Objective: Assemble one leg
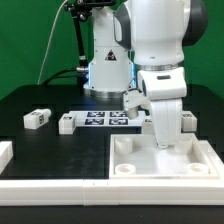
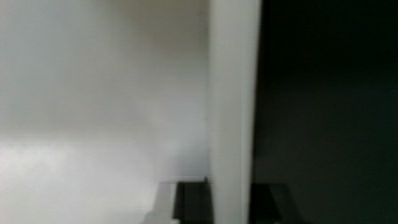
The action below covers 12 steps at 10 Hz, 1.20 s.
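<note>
At the exterior view's left edge a white part [image 1: 5,152] lies on the black surface [image 1: 45,145], cut off by the frame. Right of it a left leg [image 1: 37,118] rests on its side, tag showing, and a second leg [image 1: 66,123] lies just beside the marker board [image 1: 105,120], which sits in front of the arm's base [image 1: 105,68]. Further right the arm reaches down over the panel [image 1: 160,168], a big white square with round sockets at its corners, filling the near right of the surface. The pincer [image 1: 164,112] points straight down and looks closed on the panel's far rim, between the far sockets. Behind it, to the right, another white piece [image 1: 188,122] is partly hidden. The wrist view is blurred: a pale vertical strip, the panel's rim [image 2: 231,100], runs up from between two dark fingers [image 2: 189,205] of the pincer [image 2: 228,206], with white panel on one side and dark surface on the other.
</note>
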Tool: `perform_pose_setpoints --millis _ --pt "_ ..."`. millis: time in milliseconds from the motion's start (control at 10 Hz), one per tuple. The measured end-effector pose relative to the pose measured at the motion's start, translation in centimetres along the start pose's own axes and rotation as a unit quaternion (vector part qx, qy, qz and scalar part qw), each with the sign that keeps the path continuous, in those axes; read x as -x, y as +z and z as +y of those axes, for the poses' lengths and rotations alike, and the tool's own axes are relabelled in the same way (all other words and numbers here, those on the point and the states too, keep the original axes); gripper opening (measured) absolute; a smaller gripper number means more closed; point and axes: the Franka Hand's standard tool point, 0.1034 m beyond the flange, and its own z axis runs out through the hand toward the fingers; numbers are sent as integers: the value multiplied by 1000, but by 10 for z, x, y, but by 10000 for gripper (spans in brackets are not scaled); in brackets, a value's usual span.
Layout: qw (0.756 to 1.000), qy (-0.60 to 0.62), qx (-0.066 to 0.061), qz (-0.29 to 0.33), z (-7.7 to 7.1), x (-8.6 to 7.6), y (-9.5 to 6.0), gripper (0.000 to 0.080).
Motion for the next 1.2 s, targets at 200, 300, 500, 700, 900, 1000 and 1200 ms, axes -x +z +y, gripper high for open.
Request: perform_pose_setpoints --millis 200,300,500,700,900,1000,1200 --pt "1000 2 -1 0 2 0 0 60" --pt "1000 2 -1 0 2 0 0 60" --pt "1000 2 -1 0 2 1 0 249" --pt "1000 3 -1 0 2 1 0 422" --pt "1000 3 -1 0 2 1 0 598" --pt "1000 3 -1 0 2 1 0 634" --pt "1000 3 -1 0 2 1 0 646"
